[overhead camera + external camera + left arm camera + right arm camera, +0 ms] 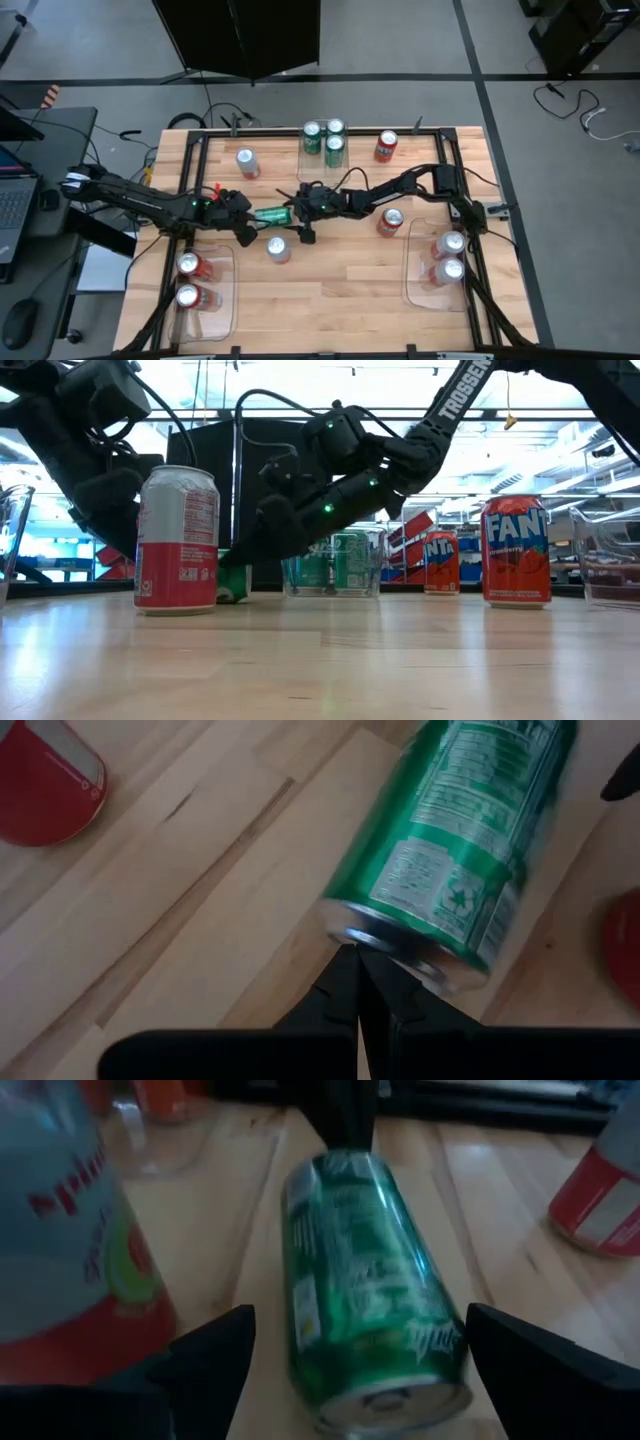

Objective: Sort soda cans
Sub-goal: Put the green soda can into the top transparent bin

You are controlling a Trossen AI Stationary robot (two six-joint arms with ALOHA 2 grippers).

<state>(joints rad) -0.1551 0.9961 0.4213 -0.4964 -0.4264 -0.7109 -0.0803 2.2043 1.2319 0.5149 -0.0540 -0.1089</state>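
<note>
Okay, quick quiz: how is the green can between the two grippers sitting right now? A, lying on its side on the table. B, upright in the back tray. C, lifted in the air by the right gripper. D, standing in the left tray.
A: the green can lies on its side on the wooden table, between the shut left gripper and the open right gripper.

Silver-white can (177, 540) near left; red Fanta can (516, 551) right; arms behind

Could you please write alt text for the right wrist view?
A green can lies on its side on the wooden table, between the right gripper's open fingers and not gripped. The left gripper, shut, meets its far end; a silver-white can and a red can stand either side.
</note>
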